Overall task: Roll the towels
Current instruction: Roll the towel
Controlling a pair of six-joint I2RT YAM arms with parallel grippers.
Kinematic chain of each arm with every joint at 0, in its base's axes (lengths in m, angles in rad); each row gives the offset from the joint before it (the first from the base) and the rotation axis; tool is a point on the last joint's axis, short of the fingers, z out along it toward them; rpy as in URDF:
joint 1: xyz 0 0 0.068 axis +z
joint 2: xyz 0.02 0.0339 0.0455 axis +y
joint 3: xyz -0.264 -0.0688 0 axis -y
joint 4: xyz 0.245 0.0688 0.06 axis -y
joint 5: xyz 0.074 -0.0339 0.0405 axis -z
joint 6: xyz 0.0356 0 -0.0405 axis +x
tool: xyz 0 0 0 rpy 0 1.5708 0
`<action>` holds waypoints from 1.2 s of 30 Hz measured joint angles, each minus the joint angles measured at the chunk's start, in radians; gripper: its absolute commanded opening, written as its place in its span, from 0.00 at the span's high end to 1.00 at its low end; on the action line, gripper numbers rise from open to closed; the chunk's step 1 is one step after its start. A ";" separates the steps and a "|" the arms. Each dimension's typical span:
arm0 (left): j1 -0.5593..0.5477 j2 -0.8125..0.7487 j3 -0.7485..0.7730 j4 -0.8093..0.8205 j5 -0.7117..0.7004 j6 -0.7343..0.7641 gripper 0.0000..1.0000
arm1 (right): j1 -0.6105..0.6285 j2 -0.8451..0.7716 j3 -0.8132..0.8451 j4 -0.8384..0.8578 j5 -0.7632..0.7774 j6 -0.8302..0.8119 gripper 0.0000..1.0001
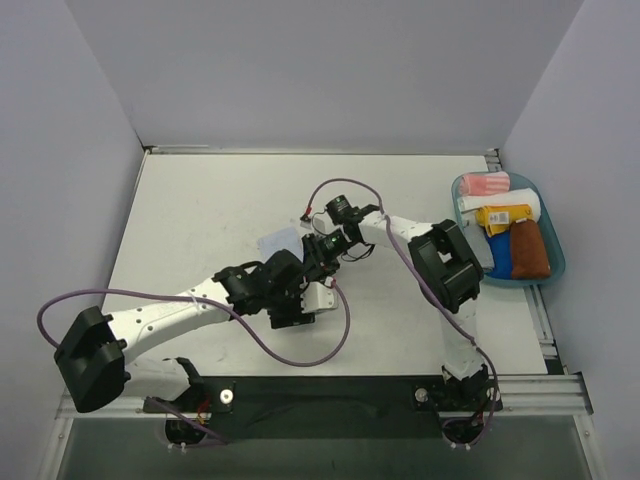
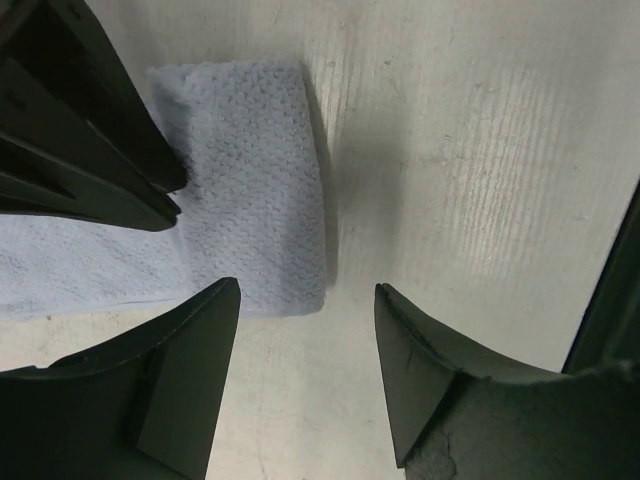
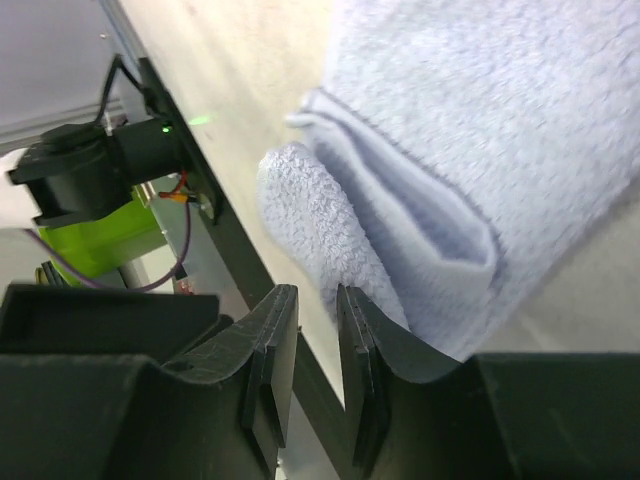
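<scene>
The light-blue towel (image 1: 279,242) lies on the table mid-way, partly hidden by both wrists. In the left wrist view it (image 2: 250,190) lies folded, its right edge just ahead of my open, empty left gripper (image 2: 305,290), which hovers over bare table. My right gripper (image 3: 315,295) is almost shut with a narrow empty gap; the towel's rolled-over end (image 3: 330,230) lies against the outside of its right finger. Its dark fingers (image 2: 100,140) overlap the towel in the left wrist view. The rust-brown towel (image 1: 530,250) lies in the tray.
A blue-green tray (image 1: 556,268) stands at the right edge with a pink-and-white striped cloth (image 1: 485,184), a white cloth, a yellow labelled cloth (image 1: 503,215) and a blue cloth. Purple cables loop over the table's near half.
</scene>
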 measured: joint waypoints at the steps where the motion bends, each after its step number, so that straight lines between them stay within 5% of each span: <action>1: -0.021 0.015 0.000 0.006 -0.026 0.003 0.34 | 0.006 0.033 0.010 -0.003 0.004 -0.005 0.76; 21: -0.004 0.175 0.021 0.094 -0.108 0.036 0.32 | 0.015 0.196 0.129 -0.017 0.032 0.006 0.79; 36: 0.201 0.203 0.135 0.014 0.097 0.061 0.32 | 0.003 0.192 0.091 0.000 0.034 0.111 0.84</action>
